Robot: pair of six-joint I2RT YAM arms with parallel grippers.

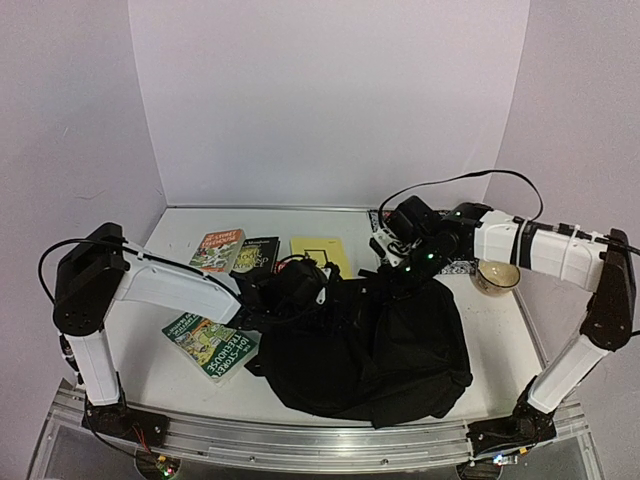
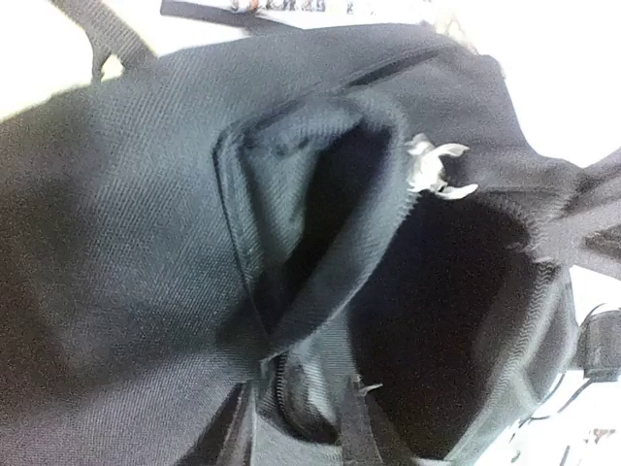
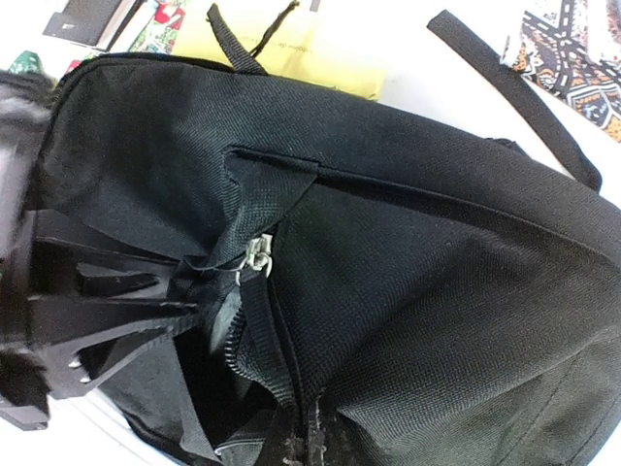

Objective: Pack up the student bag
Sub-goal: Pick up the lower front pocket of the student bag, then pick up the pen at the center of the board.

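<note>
Top external: student bag [image 1: 380, 350] on white table [image 1: 150, 375], lilac walls [image 1: 320, 100] around.

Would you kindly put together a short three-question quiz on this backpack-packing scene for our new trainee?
1. True or false: the student bag is zipped fully shut.
2. In the top view, what stands to the right of the bag? A) a water bottle B) a bowl C) a desk lamp
3. Fill in the blank: the lone book lying just left of the bag has a mostly ____ cover.

Key: 1 false, since the left wrist view shows its main compartment gaping open. 2 B. 3 green.
</note>
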